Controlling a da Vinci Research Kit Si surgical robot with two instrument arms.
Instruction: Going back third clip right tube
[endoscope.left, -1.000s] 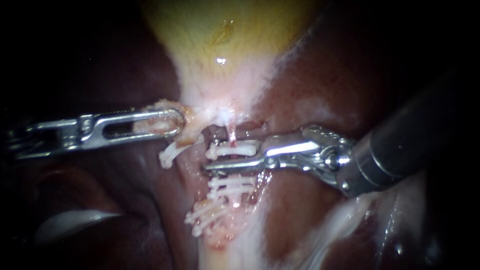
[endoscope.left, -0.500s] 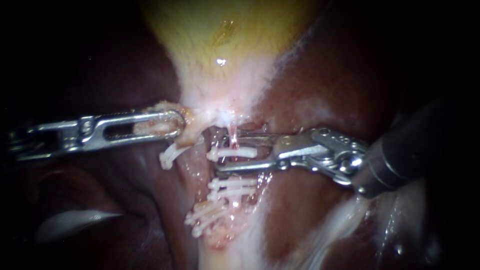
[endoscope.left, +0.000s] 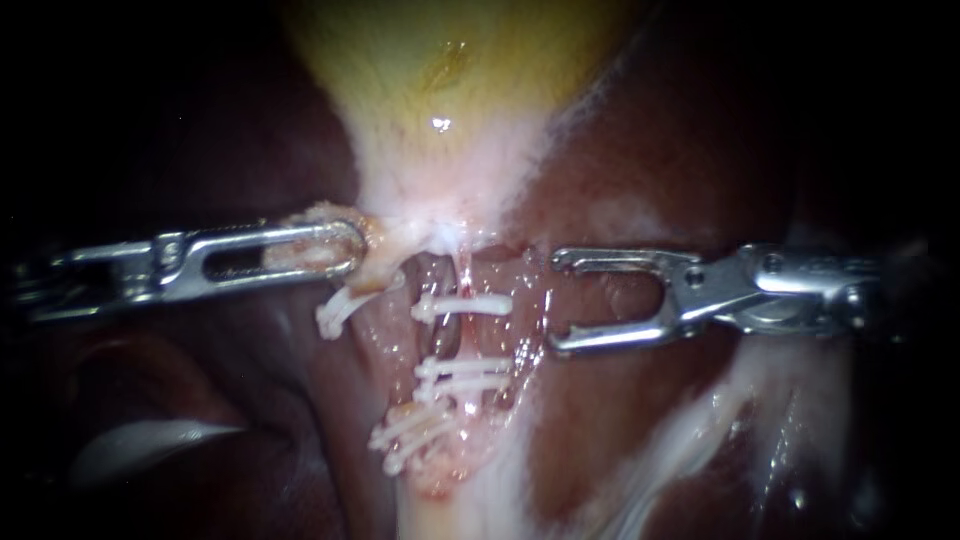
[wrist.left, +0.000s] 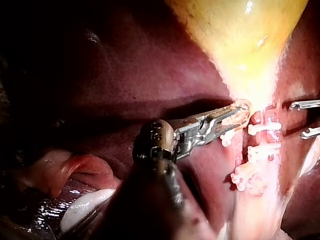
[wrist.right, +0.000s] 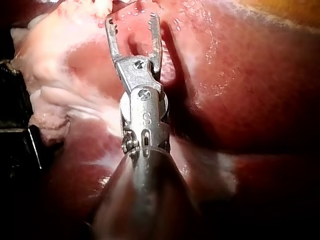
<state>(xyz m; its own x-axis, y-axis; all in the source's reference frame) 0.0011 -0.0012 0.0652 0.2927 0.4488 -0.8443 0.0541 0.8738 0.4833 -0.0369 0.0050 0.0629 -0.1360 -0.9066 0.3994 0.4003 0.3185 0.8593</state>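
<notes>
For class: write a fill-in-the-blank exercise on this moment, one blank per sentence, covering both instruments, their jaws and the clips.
1. The right instrument has its jaws ____ and holds nothing.
2. The left instrument has its jaws shut on pale ____ just under the yellow gallbladder.
3. In the endoscope view, the white clips lie ____ the tips of the two instruments.

Missing words: open; tissue; between

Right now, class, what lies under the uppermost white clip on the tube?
A thin reddish tube comes down from the gallbladder and goes under the uppermost clip. The stretch beneath the clip is covered, so its state there cannot be seen.
</notes>
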